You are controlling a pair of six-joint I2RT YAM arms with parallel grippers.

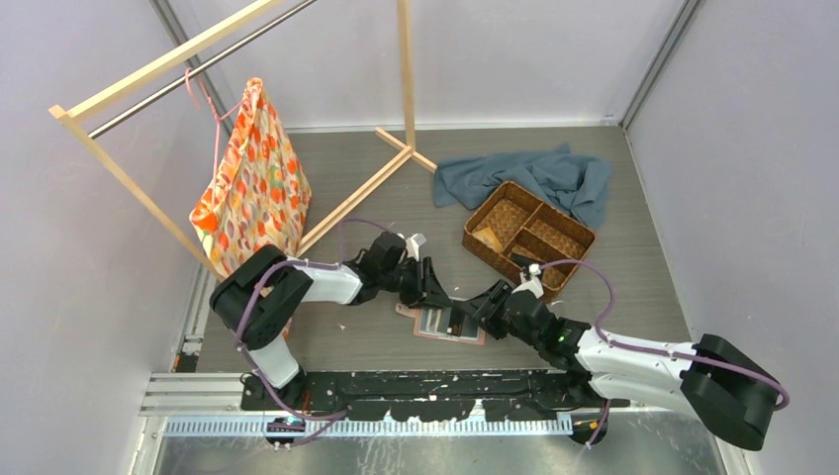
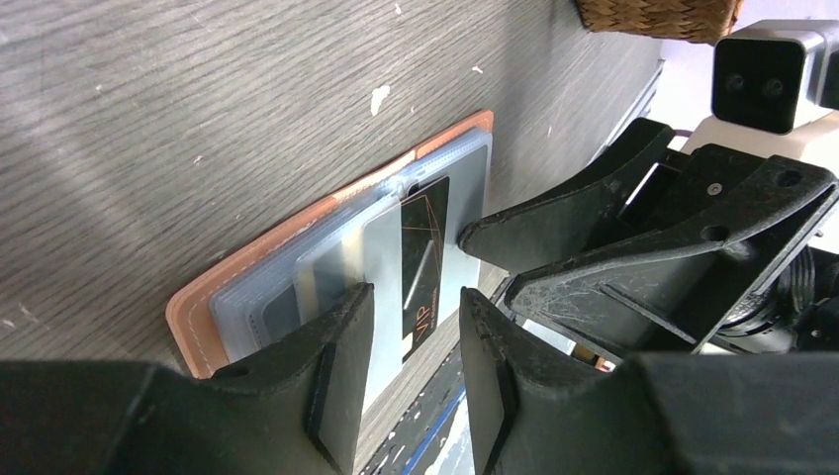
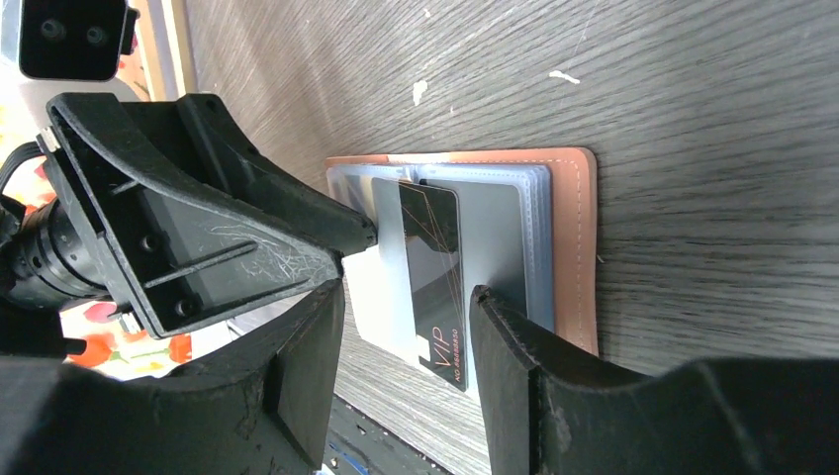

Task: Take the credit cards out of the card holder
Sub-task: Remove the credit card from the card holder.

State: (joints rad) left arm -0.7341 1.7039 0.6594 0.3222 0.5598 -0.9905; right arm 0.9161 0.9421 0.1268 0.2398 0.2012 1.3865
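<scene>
The pink card holder (image 1: pixel 447 327) lies open and flat near the front edge of the grey table (image 1: pixel 643 272). A black card (image 2: pixel 425 257) marked VIP juts from its clear sleeves. The left gripper (image 1: pixel 433 294) and the right gripper (image 1: pixel 477 309) face each other over it, each with fingers spread and gripping nothing. A woven basket (image 1: pixel 529 233) sits behind.
</scene>
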